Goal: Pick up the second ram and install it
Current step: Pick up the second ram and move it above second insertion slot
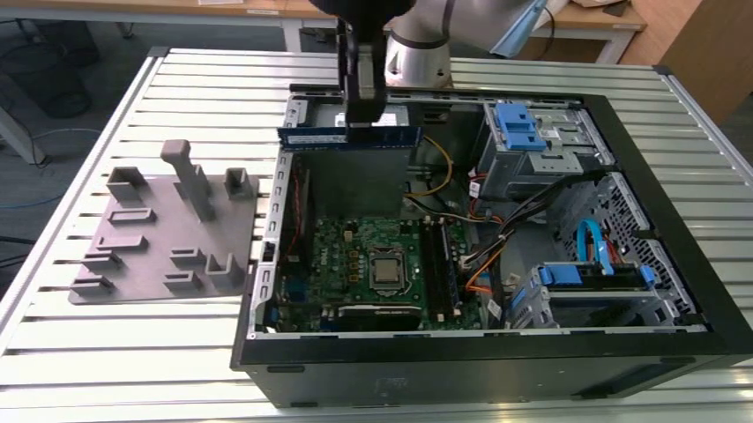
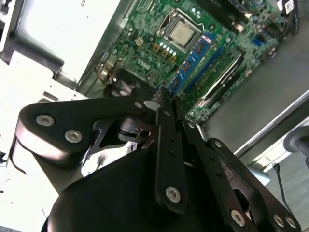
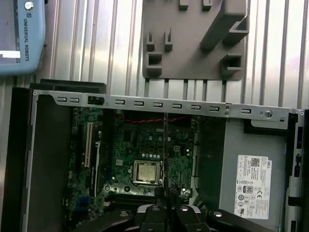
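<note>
Exterior view: the black claw point(image 1: 362, 120) grips the thin, long, dark green-blue memory stick point(image 1: 317, 137) — held level above the open black computer case point(image 1: 471, 370) on the ribbed metal surface point(image 1: 176, 352).

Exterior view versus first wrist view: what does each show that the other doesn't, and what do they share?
Exterior view: the ram broadside, clamped in the gripper above the case, and blue drive bays. First wrist view: a white label on the case wall. Shared: fixture, motherboard, CPU.
</note>
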Controlling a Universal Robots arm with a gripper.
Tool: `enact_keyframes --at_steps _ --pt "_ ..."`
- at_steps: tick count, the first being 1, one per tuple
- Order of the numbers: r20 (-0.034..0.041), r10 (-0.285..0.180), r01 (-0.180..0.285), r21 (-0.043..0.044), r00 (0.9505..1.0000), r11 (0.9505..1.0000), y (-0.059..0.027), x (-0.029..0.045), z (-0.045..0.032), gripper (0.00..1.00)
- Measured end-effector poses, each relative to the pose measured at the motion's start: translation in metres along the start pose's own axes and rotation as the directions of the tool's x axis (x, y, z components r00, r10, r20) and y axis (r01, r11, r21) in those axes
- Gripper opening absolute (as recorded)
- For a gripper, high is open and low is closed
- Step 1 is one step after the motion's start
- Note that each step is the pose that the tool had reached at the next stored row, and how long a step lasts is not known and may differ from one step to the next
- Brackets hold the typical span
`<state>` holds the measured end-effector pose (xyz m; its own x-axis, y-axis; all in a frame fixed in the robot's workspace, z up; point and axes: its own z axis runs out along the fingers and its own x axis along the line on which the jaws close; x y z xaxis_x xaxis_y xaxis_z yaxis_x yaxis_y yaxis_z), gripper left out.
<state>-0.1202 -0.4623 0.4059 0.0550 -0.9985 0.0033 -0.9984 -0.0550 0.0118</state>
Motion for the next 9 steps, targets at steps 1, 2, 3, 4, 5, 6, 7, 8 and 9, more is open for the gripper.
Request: enact_keyframes --at_steps 1,2,3,4,5,6,7,8,9 --pt "0.0001 0.0 0.0 0.0 1.0 1.0 -0.0028 0.0002 0.0018 0.14" --pt "0.0001 0.0 0.0 0.0001 1.0 1.0 -0.0056 0.0003 0.0036 0.14" --pt "0.0001 0.0 0.0 0.0001 1.0 1.0 -0.0083 0.0005 0.0054 0.14" --pt "0.0 0.0 0.0 0.0 1.0 1.0 -0.0112 0.0006 0.0073 0.14" --pt "0.0 0.0 0.0 0.0 1.0 1.0 -0.0139 0.0008 0.009 0.14" --pt "0.0001 0.0 0.0 0.0 1.0 1.0 -0.0166 0.0009 0.0108 0.14" --pt "0.0 0.0 0.0 0.0 1.0 1.0 -0.0192 0.001 0.0126 0.14" --pt "0.0001 0.0 0.0 0.0 1.0 1.0 -0.0218 0.0012 0.0144 0.14" --pt "0.0 0.0 0.0 -0.0001 1.0 1.0 -0.0244 0.0013 0.0161 0.14"
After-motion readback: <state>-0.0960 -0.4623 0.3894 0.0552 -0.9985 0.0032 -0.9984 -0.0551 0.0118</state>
